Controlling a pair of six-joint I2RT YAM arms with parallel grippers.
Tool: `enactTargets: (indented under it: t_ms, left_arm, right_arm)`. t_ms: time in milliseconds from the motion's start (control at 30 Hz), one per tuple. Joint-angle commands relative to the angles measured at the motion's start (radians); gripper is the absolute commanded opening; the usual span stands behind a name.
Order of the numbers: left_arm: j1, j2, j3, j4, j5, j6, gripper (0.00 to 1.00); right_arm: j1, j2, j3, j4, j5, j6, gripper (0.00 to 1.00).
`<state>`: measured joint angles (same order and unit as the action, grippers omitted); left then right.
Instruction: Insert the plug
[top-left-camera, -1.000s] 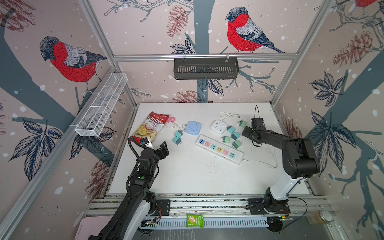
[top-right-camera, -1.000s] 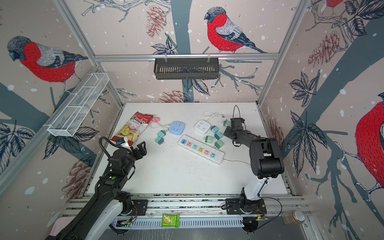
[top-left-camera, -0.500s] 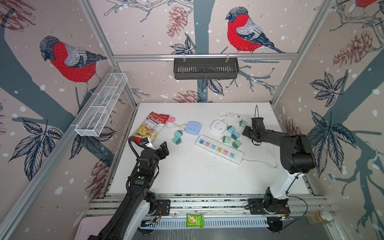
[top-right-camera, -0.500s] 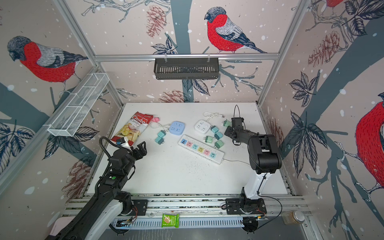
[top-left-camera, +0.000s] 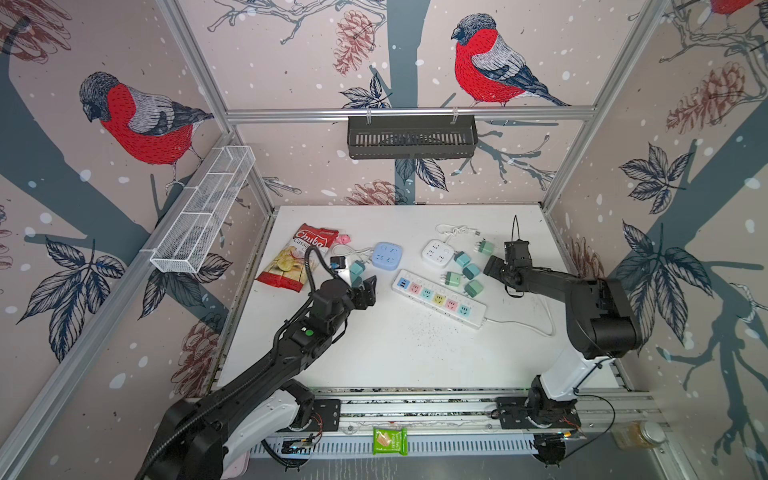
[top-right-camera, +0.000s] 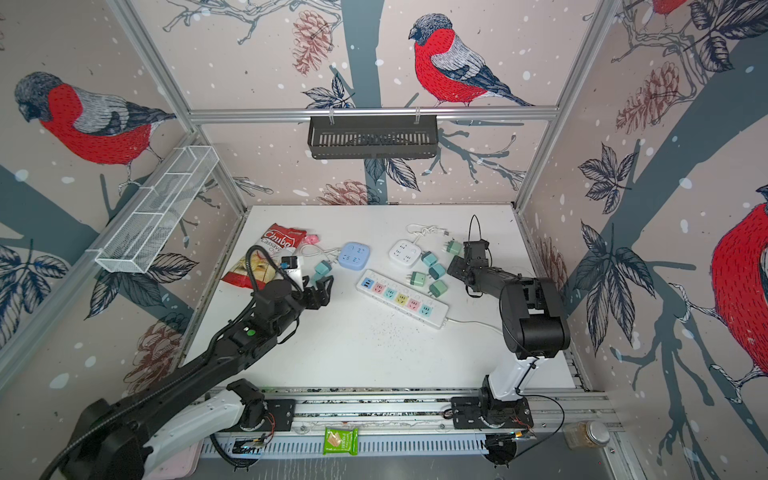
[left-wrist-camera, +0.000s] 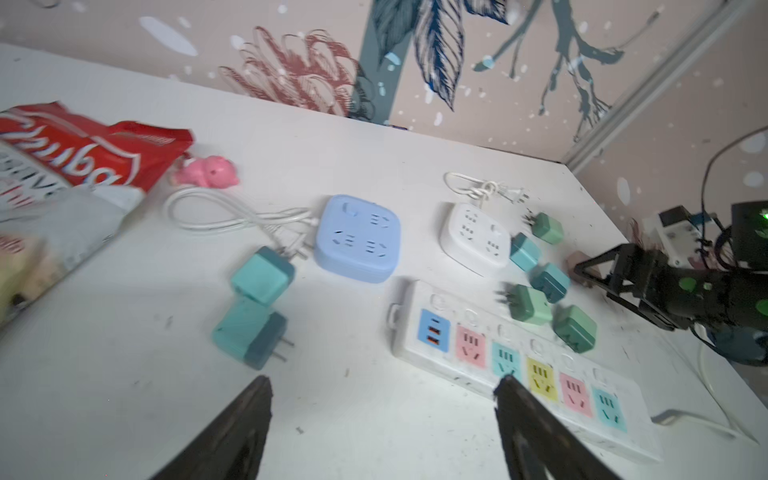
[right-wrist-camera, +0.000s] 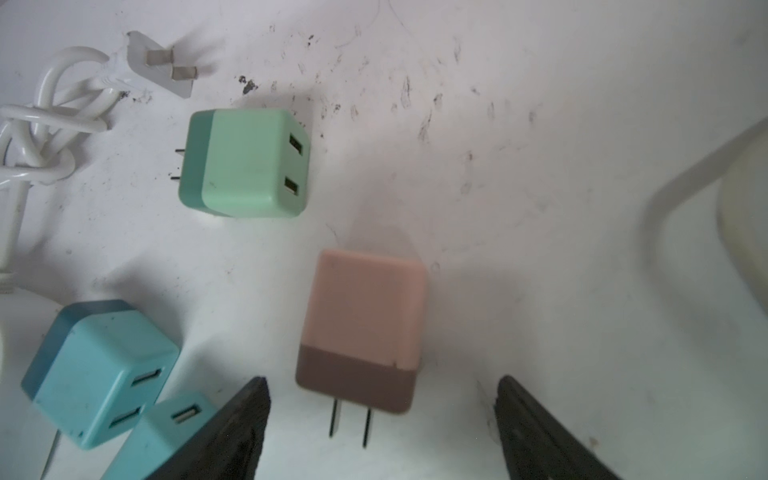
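Scuffed white table, power strip mid-surface, bird-patterned walls, black wall basket

- The left arm reaches from the near-left base toward the middle, its forearm angled far and rightward.
- The left gripper points far-right with its jaws spread wide.
- The right arm rises from the near-right base, bends at a high elbow, and stretches its forearm leftward.
- The right gripper sits low on the far right, its jaws wide apart.
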<state>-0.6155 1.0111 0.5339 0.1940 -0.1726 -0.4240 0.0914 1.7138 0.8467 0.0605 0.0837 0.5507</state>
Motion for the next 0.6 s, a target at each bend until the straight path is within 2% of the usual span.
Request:
enactTargets:
  t_ms: [0,100,300,467,567]
  left_arm:
    - [-0.052,0.139,0.113,0.048,-0.011,0.045,0.84]
    - [-0.079,0.345,0.277,0.01,0.047,0.067,0.77]
    - [-0.114,0.74,0.641,-0.19,0.02,0.07,0.58]
    - [-0.115,0.972,0.879,-0.352,0.013,0.061,0.47]
    - [-0.115,1.058,0.972,-0.414,0.003,0.067,0.4]
  right_arm:
    - [0.008,-0.015,-0.009,0.047,0.032,0.007,0.88]
    - [0.006,0.01,0.015,0.031,0.014,-0.002,0.86]
    - [0.005,-0.005,-0.001,0.049,0.013,-0.006,0.84]
    - [0.013,-0.111,-0.106,0.14,0.029,-0.007,0.84]
    - [0.022,-0.194,-0.181,0.202,0.05,-0.007,0.86]
